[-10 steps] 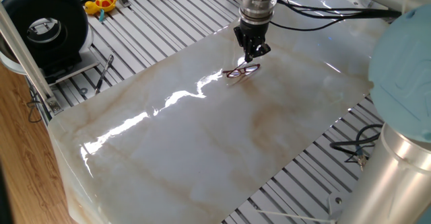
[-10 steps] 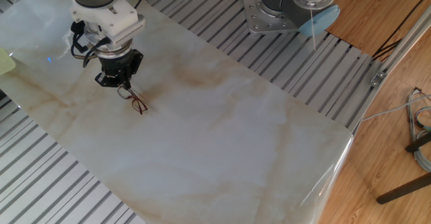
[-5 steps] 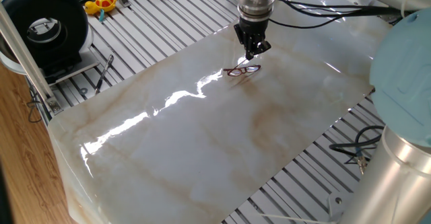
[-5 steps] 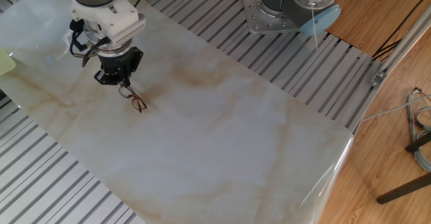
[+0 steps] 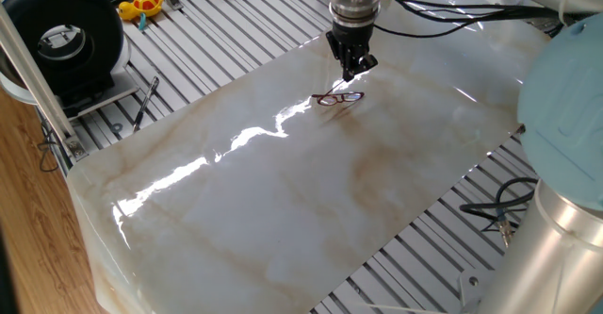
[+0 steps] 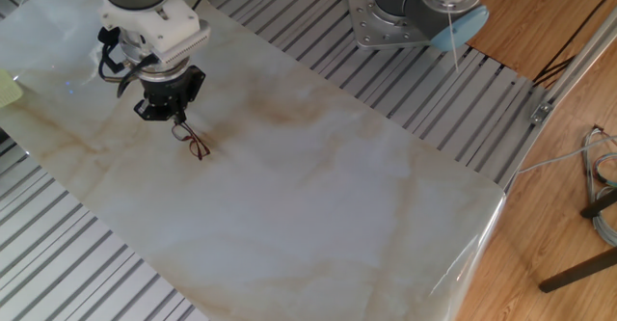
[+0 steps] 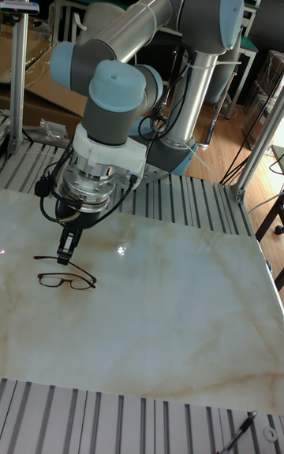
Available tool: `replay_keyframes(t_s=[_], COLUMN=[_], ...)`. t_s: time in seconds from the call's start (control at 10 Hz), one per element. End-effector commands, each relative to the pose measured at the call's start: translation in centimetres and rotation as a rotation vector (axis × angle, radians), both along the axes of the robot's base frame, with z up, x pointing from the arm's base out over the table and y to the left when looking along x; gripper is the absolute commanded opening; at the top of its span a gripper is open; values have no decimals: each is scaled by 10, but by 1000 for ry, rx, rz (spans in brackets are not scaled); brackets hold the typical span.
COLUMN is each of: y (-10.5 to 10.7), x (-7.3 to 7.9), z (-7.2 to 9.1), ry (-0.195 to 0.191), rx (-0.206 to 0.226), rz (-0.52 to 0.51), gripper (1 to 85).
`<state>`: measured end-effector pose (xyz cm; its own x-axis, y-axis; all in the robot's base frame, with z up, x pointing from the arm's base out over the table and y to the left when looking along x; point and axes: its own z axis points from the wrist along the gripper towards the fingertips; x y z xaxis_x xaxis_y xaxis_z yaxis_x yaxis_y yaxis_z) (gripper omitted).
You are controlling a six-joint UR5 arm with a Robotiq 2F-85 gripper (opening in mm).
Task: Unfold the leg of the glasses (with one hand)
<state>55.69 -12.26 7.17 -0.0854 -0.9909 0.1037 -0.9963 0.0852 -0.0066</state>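
Jaws look pressed close together, pointing down, pinching a leg tip; the gripper point(image 7: 66, 251) sits right over the far end of the glasses point(image 7: 65, 280), and in the tall fixed view one thin leg seems to run up from the frame toward the fingertips; the glasses themselves hang from the fingertips above the marble sheet point(image 5: 283, 210), toward its far edge in one fixed view, gripper point(image 5: 351, 67) just above them point(image 5: 337, 98).

What could go wrong, my guess: if the tip is only barely caught, any sideways pull drags the whole frame along instead of swinging the hinge, since the frame hangs free; or the leg slips out and snaps back; pushing too low could bend that wire.

Room-wise it's fine; loads of bare marble toward the near side, nothing on it; the slatted table point(image 6: 289, 32) begins close behind the gripper point(image 6: 169, 109), so I'd sweep inward, not outward.
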Motion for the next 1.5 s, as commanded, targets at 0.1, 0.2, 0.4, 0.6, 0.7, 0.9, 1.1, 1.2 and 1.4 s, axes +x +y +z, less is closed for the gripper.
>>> replay_keyframes(t_s=[0.1,0.2,0.4,0.6,0.7,0.9,1.1,1.2,1.4], y=[-2,-5,-6,-6,-5,-2,0,1,-1], x=[1,1,0,-1,-1,-1,-1,-2,-3], z=[7,9,13,18,19,21,23,24,29], ry=[4,5,13,20,21,22,25,27,32], rx=[-26,-44,-57,-66,-63,-57,-52,-52,-62], rz=[-11,-11,-12,-12,-16,-24,-26,-29,-37], gripper=[13,13,13,13,13,13,13,13,13])
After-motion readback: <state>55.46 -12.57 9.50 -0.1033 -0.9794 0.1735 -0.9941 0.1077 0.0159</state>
